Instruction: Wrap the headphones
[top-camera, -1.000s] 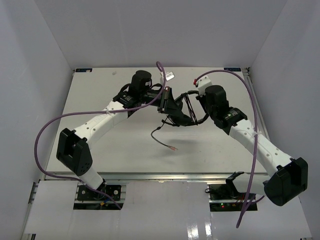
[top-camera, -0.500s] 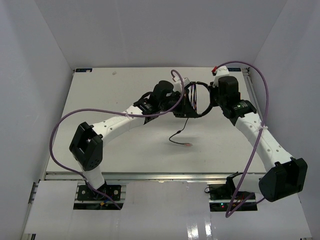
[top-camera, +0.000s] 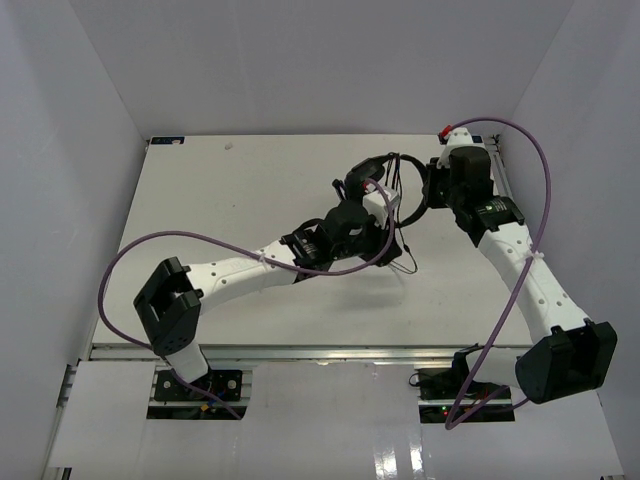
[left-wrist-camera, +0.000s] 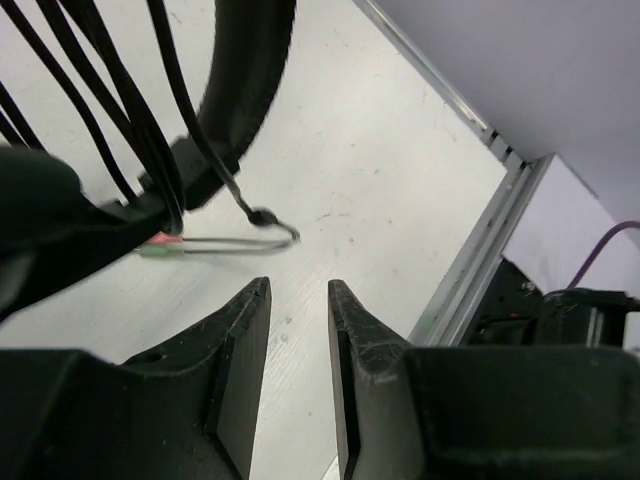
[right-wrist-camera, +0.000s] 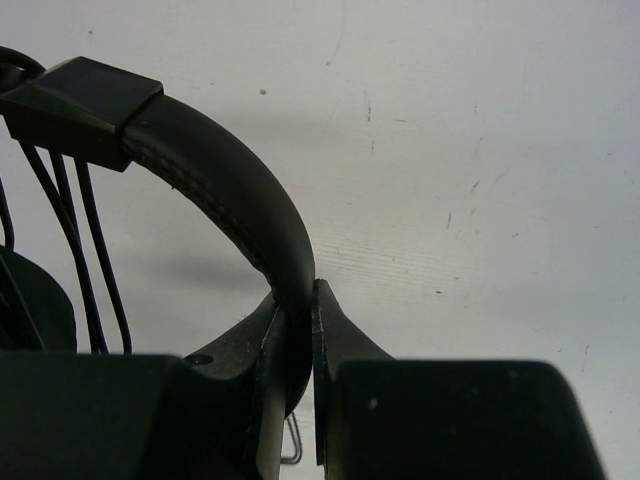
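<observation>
The black headphones (top-camera: 392, 188) hang above the far right of the table, with their thin cord looped several times over the headband (right-wrist-camera: 225, 195). My right gripper (right-wrist-camera: 298, 300) is shut on the headband's arch. In the left wrist view the headband (left-wrist-camera: 245, 80) and cord loops (left-wrist-camera: 120, 120) fill the upper left, and a reddish plug (left-wrist-camera: 160, 245) lies just under them. My left gripper (left-wrist-camera: 298, 290) is open just below the plug, with nothing between its fingers. In the top view, the left gripper (top-camera: 388, 232) sits in front of and below the headphones.
The table's metal edge rail (left-wrist-camera: 480, 270) runs diagonally close to the right of the left gripper. Purple arm cables (top-camera: 520, 150) arc over both arms. White enclosure walls (top-camera: 60, 150) close in the table's left, back and right.
The left jaws have opened and let go of the cord. The left arm has swung toward the front right. The right gripper carried the headphones further back and right.
</observation>
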